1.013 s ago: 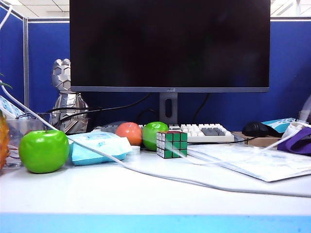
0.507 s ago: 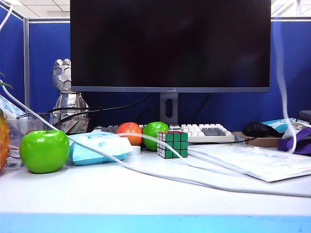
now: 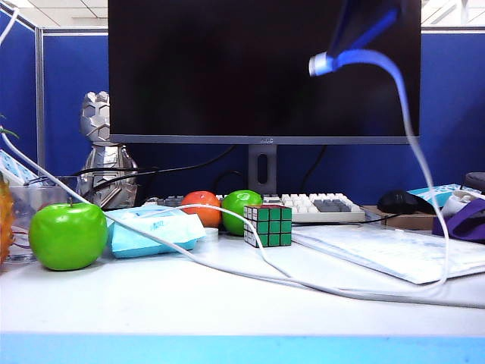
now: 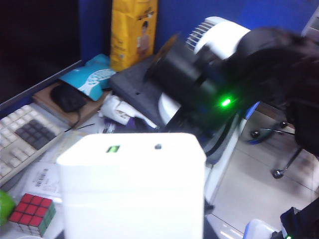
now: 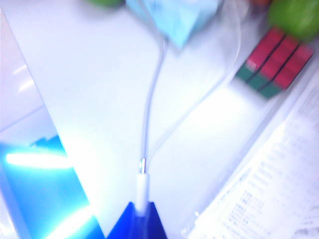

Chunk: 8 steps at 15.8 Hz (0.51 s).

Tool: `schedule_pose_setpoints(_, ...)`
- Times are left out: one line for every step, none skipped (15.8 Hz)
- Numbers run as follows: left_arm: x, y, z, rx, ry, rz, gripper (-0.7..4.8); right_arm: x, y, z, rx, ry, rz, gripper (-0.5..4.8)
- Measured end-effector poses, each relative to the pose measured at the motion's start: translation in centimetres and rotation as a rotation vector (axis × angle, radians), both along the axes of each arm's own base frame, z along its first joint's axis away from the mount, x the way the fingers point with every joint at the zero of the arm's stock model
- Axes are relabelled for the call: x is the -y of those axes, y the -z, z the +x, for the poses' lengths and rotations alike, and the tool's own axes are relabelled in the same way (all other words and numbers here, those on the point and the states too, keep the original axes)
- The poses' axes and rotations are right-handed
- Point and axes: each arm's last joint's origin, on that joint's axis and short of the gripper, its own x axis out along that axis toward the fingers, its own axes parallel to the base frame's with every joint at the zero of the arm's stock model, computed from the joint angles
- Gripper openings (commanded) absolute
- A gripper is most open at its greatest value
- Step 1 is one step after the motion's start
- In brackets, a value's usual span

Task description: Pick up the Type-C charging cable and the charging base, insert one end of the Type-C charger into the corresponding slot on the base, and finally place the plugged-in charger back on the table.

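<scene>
My right gripper (image 3: 337, 53) hangs high in front of the monitor, its blue fingers shut on the white plug (image 3: 321, 64) of the Type-C charging cable (image 3: 413, 136). The thin cord arcs to the right and drops to the table (image 3: 151, 303). In the right wrist view the gripper (image 5: 141, 206) pinches the plug (image 5: 142, 189), whose metal tip points away over the desk. The charging base (image 4: 132, 189), a white block with a small slot, fills the left wrist view high above the desk. It sits where my left gripper's jaws are and hides the fingers. The left gripper is outside the exterior view.
On the desk are a thick greyish cable (image 3: 303, 285), a green apple (image 3: 68, 235), a pale blue tissue pack (image 3: 151, 227), a Rubik's cube (image 3: 268, 225), two more fruits, a keyboard (image 3: 318, 206) and papers (image 3: 394, 254). The monitor (image 3: 265, 68) stands behind.
My right gripper has swung in from the right and come down in front of the monitor, pulling the thin cable along. The other desk objects have stayed put.
</scene>
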Motion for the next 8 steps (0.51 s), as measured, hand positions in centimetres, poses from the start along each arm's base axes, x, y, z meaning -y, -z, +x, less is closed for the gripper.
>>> schedule_pose_setpoints(0.0,0.0,0.0,0.0,0.0,0.0,-0.06,-1.0,0.8,0.4,-0.02,-0.023,-0.026,-0.03)
schedule_pose_setpoints(0.0,0.0,0.0,0.0,0.0,0.0,-0.06,-2.4,1.7,0.6,-0.038,-0.072,-0.037,-0.03)
schedule_pose_setpoints(0.0,0.0,0.0,0.0,0.0,0.0,-0.06,-3.7,2.7,0.8,-0.062,-0.12,-0.052,-0.03)
schedule_pose_setpoints(0.0,0.0,0.0,0.0,0.0,0.0,-0.06,-4.5,3.7,1.1,-0.082,-0.147,-0.073,-0.03)
schedule_pose_setpoints(0.0,0.0,0.0,0.0,0.0,0.0,-0.06,-5.5,5.2,1.7,-0.113,-0.167,-0.105,-0.03)
schedule_pose_setpoints(0.0,0.0,0.0,0.0,0.0,0.0,-0.06,-6.4,6.2,1.9,-0.13,-0.184,-0.125,-0.03)
schedule_pose_setpoints(0.0,0.0,0.0,0.0,0.0,0.0,-0.06,-7.3,7.2,2.2,-0.139,-0.196,-0.155,-0.03)
schedule_pose_setpoints(0.0,0.0,0.0,0.0,0.0,0.0,-0.06,-8.1,8.4,2.6,-0.153,-0.206,-0.182,-0.03)
